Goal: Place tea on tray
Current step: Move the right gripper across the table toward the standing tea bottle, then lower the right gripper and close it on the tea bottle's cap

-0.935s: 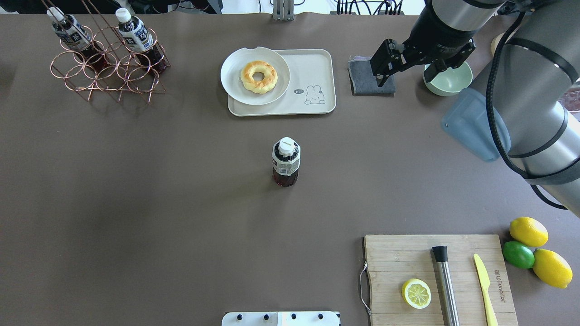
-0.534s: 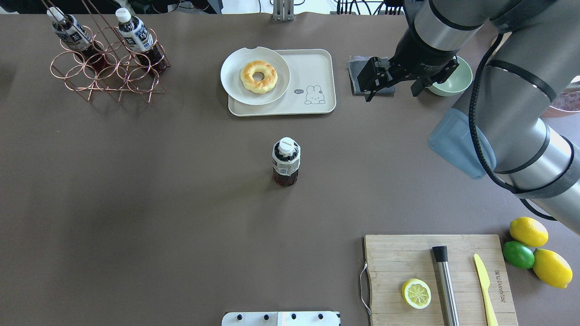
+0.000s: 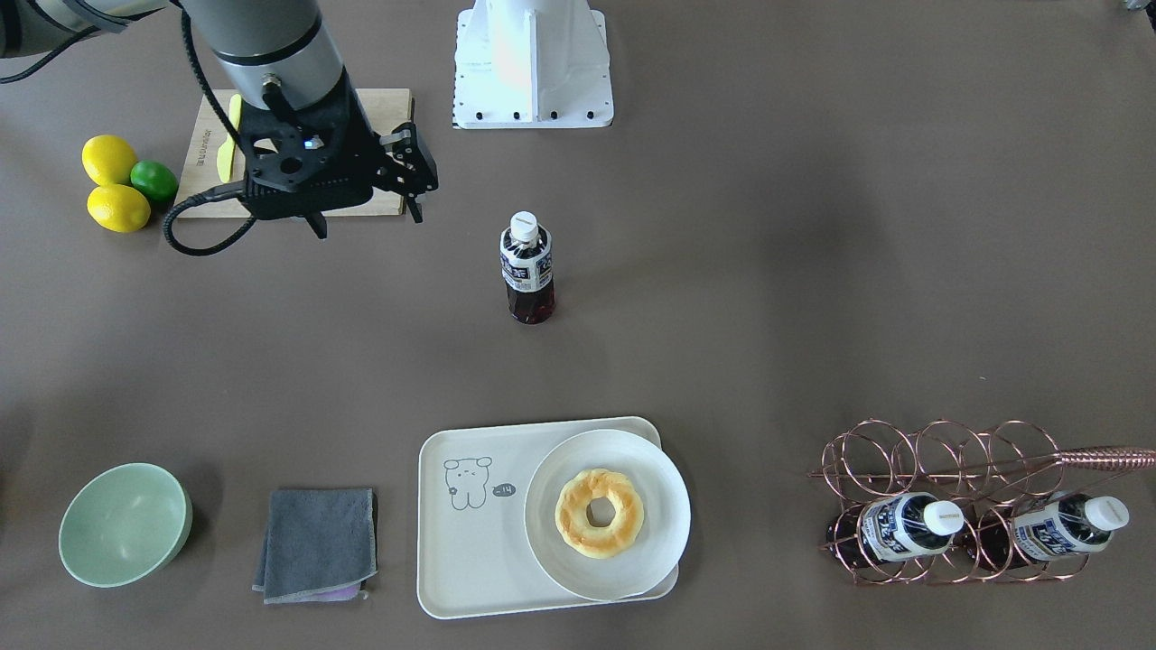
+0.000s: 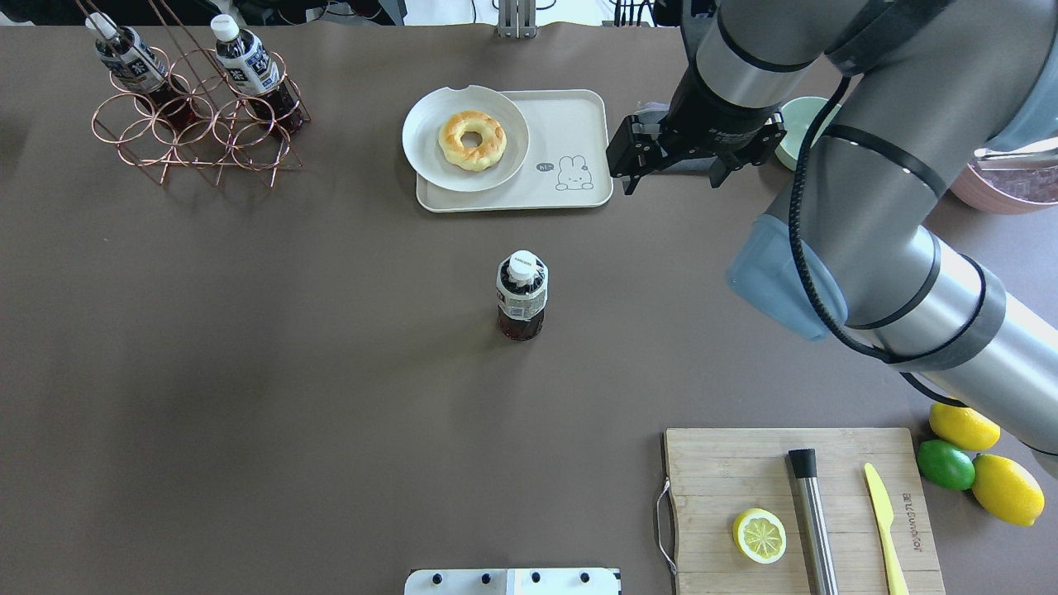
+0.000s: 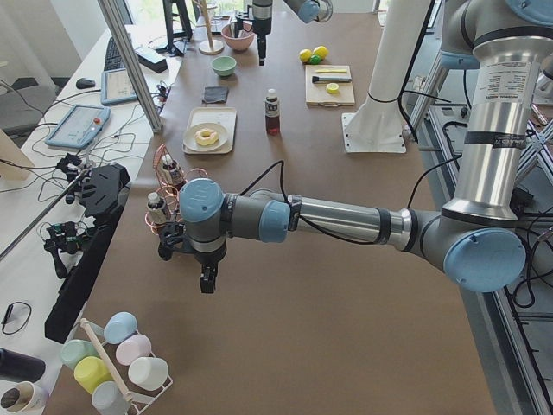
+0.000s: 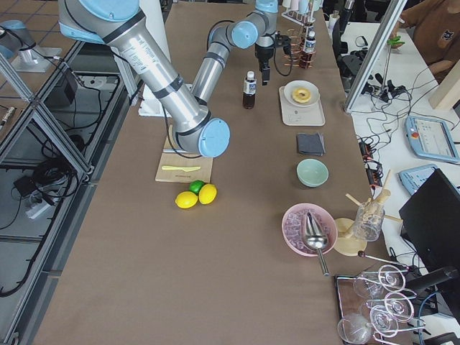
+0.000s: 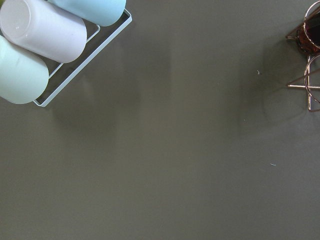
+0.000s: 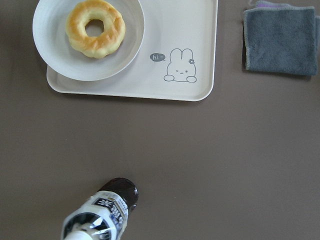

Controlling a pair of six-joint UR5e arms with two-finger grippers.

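The tea (image 4: 521, 293) stands upright in the middle of the table, apart from everything; it also shows in the front view (image 3: 526, 266) and at the bottom left of the right wrist view (image 8: 100, 215). The cream tray (image 4: 579, 124) with a line-drawn animal lies beyond it and carries a white plate with a doughnut (image 4: 471, 139). My right gripper (image 4: 626, 169) hangs open and empty in the air, by the tray's right edge in the overhead view, right of and beyond the tea. My left gripper (image 5: 207, 281) shows only in the left side view; it hangs empty in the air, but I cannot tell whether it is open or closed.
Two alike bottles lie in a copper wire rack (image 4: 198, 124) at the far left. A grey cloth (image 3: 316, 542) and a green bowl (image 3: 125, 524) sit right of the tray. A cutting board (image 4: 793, 504) with a lemon half and tools, and whole citrus (image 4: 967, 454), lie at the near right.
My right arm has swung left, from over the bowl and cloth to the tray's right edge. The tea has not moved.
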